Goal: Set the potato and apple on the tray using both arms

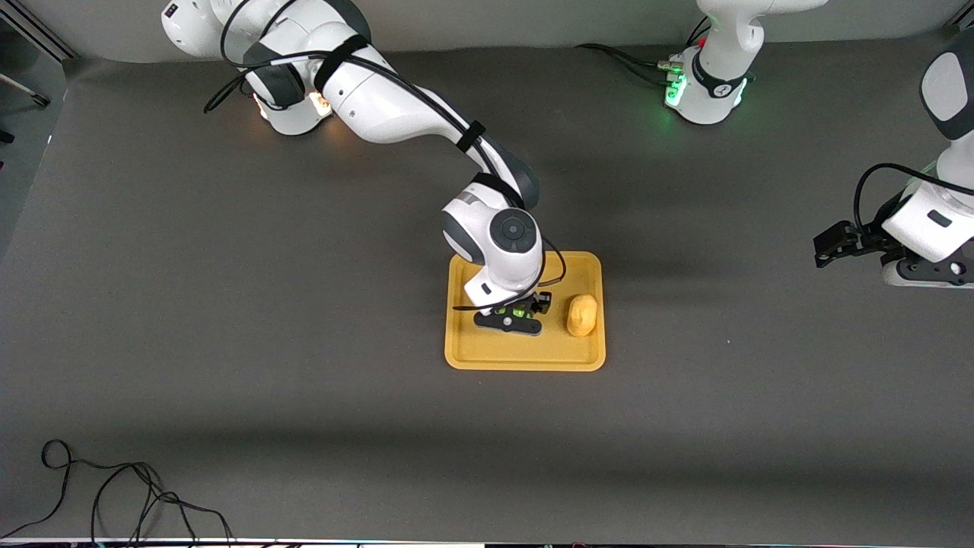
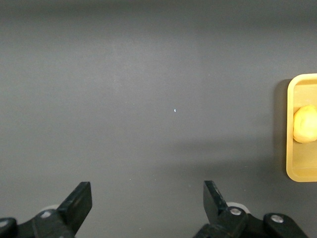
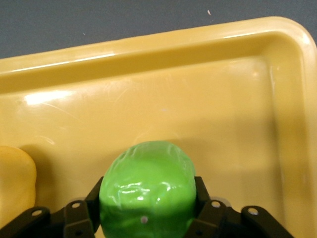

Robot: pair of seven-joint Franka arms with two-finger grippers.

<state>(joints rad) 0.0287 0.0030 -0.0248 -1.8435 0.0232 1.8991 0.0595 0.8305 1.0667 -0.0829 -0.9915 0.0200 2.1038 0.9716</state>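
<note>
One of the two fruits is already settled: the potato [image 1: 582, 316] is seen lying on the tray [image 1: 525, 358], close to the rim at the left arm's end, with nothing touching it. The apple [image 3: 147, 191] is gripped between the fingers of the right gripper [image 1: 511, 313], which is positioned low over the middle of the tray, beside the potato but apart from it. In the right wrist view the green ball is shown pinched on both sides by the black pads, with the tray floor right under it; whether it already rests on the plastic or hangs just above cannot be told. The apple is barely glimpsed in the front view, being mostly hidden under the wrist.

The left gripper [image 2: 147, 204] is held off at the left arm's end of the table, well apart from the tray, over bare grey surface. Its jaws are spread wide and nothing is carried between them; that arm is judged to be waiting.

The task is judged nearly finished. What remains is for the apple to be let go on the tray and for the right arm to be lifted clear without the potato being nudged
</note>
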